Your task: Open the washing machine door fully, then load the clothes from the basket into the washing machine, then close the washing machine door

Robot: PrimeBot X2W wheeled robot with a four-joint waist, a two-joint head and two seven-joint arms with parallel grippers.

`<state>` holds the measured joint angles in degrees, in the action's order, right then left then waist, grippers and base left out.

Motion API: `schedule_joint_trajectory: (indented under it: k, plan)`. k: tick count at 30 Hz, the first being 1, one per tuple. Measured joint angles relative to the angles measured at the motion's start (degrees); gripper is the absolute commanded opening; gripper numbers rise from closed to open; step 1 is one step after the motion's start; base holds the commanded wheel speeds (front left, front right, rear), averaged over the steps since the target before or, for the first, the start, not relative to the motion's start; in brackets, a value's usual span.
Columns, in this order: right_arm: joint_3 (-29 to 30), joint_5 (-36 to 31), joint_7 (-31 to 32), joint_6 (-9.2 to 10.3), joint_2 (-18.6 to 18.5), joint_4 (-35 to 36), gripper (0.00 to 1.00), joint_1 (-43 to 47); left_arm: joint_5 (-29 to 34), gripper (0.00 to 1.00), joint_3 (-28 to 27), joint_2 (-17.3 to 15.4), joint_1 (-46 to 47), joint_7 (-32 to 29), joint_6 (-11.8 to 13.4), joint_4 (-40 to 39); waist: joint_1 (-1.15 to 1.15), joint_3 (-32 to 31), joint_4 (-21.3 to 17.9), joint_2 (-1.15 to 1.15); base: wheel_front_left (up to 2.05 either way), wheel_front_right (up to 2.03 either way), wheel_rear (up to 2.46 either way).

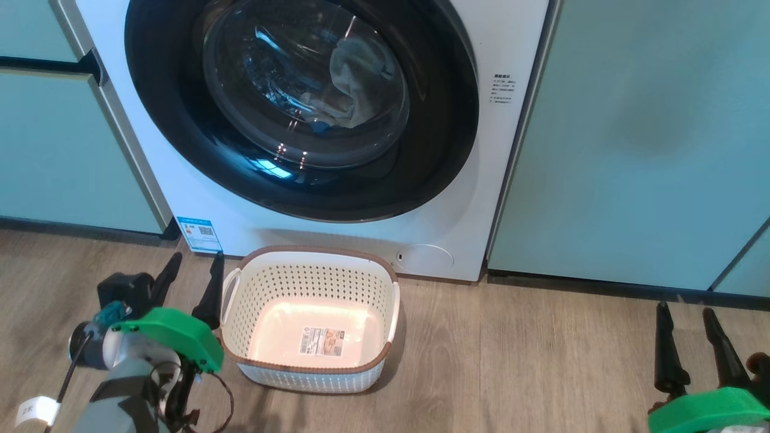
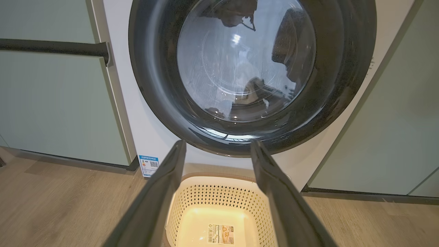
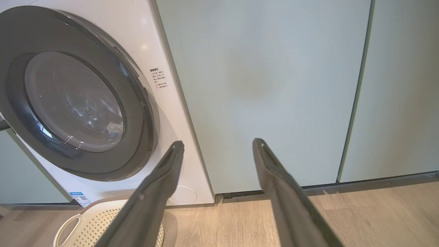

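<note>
The washing machine stands with its door shut flat against the front. Behind the glass I see pale clothes with a bit of blue, lying in the drum. The basket sits on the floor just below the door, and inside it I see just a label on its bare bottom. My left gripper is open right beside the basket's left handle, pointing at the machine. My right gripper is open low at the right, facing the teal cabinet. The left wrist view looks over the basket at the door.
Pale teal cabinets flank the machine; the left one carries a dark bar handle. A blue sticker and a round service flap mark the machine's lower front. Wood floor spreads between basket and right gripper.
</note>
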<state>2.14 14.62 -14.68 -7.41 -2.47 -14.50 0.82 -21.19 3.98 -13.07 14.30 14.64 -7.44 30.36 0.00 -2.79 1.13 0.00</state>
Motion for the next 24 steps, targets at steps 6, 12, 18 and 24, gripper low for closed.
schedule_joint_trajectory:
  k: [6,12,18,24]
  plan:
    - [-0.14,0.00,-0.01,0.00,0.00,-0.08,1.00,-0.01,-0.18,1.00,0.27,-0.01,0.02,0.00,0.00,0.03,0.00,0.07,0.07,0.00,0.00,0.00,0.00]
    - [-0.24,0.00,-0.01,0.00,0.00,-0.41,1.00,-0.03,-0.59,1.00,0.69,-0.07,0.03,0.00,0.00,0.15,0.00,0.03,-0.02,0.00,0.00,0.00,0.00]
    - [-0.40,0.00,0.00,0.00,0.00,-0.67,1.00,-0.03,-1.62,1.00,1.59,-0.19,0.03,0.00,0.00,0.35,0.00,-0.16,-0.04,0.00,0.00,0.00,0.00]
    - [-0.65,0.00,0.13,0.00,0.46,-3.71,0.00,1.24,-2.27,0.00,1.99,1.14,-2.25,-0.02,0.02,2.70,0.00,-0.22,0.01,0.00,0.00,0.00,0.00]
